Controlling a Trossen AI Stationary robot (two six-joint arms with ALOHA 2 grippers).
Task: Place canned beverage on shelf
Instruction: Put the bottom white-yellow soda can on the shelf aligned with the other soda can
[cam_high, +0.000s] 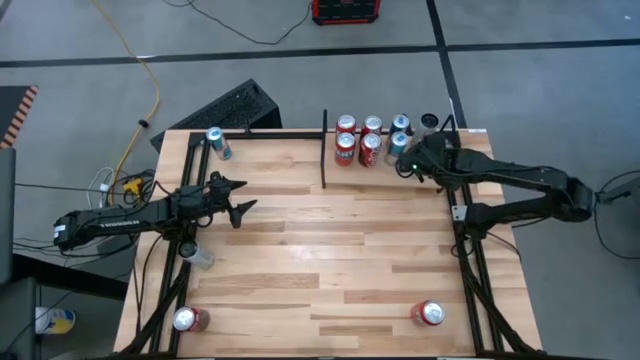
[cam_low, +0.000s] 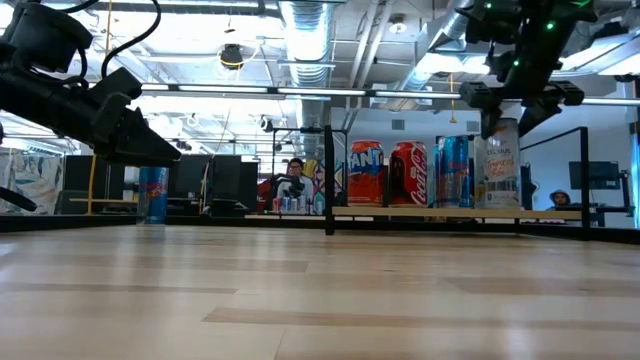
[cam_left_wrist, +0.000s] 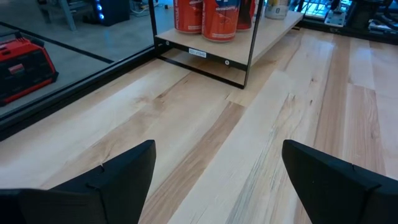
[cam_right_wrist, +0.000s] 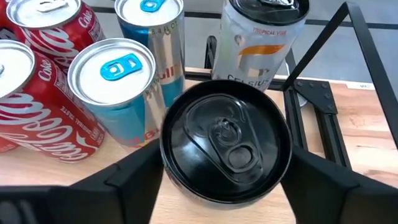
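Note:
The shelf (cam_high: 340, 172) is the light wood bay at the table's far right, bounded by a thin black divider bar (cam_high: 325, 150); its front edge shows in the low view (cam_low: 400, 212). Several cans stand on it: red ones (cam_high: 346, 148), blue-and-silver ones (cam_right_wrist: 118, 93) and a white one (cam_right_wrist: 264, 43). My right gripper (cam_high: 420, 155) is over the shelf's right end, shut on a black-topped can (cam_right_wrist: 227, 143) that stands beside those cans (cam_low: 502, 165). My left gripper (cam_high: 240, 207) is open and empty above the table's left middle. My right gripper holds the black-topped can by its upper wall just under the rim (cam_right_wrist: 169, 163), pinched between the two fingers on opposite sides. The fingers come from above, pointing down. The can is upright, its bottom at the shelf board; I cannot tell whether it rests on it.
A blue can (cam_high: 217, 143) stands at the far left corner. One can (cam_high: 190, 320) stands near the front left, another (cam_high: 428, 313) at the front right. A pale can (cam_high: 197, 255) sits by the left frame. Black tube frame (cam_high: 470, 260) runs along both sides.

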